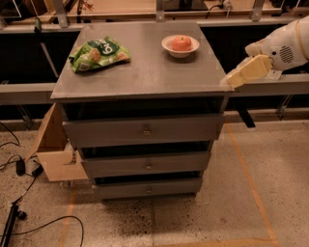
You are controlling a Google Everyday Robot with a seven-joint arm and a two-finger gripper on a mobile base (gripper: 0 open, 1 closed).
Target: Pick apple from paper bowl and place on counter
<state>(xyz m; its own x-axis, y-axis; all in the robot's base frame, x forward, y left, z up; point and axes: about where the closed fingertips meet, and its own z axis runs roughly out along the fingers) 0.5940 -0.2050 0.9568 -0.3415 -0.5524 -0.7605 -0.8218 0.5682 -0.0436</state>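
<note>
The apple (pixel 182 42) is red-orange and sits inside the white paper bowl (pixel 167 45). The bowl stands at the back right of the grey counter (pixel 145 72), the top of a three-drawer cabinet. My gripper (pixel 232 79), cream-coloured on a white arm, comes in from the right. It hovers at the counter's right front corner, well above the height of the top. It is well to the right of and nearer than the bowl, and holds nothing that I can see.
A green snack bag (pixel 99 53) lies at the back left of the counter. An open cardboard box (pixel 55 152) stands on the floor left of the cabinet, with cables (pixel 19 169) nearby. A grey rail (pixel 270 86) runs behind, and a light wooden surface (pixel 120 6) beyond it.
</note>
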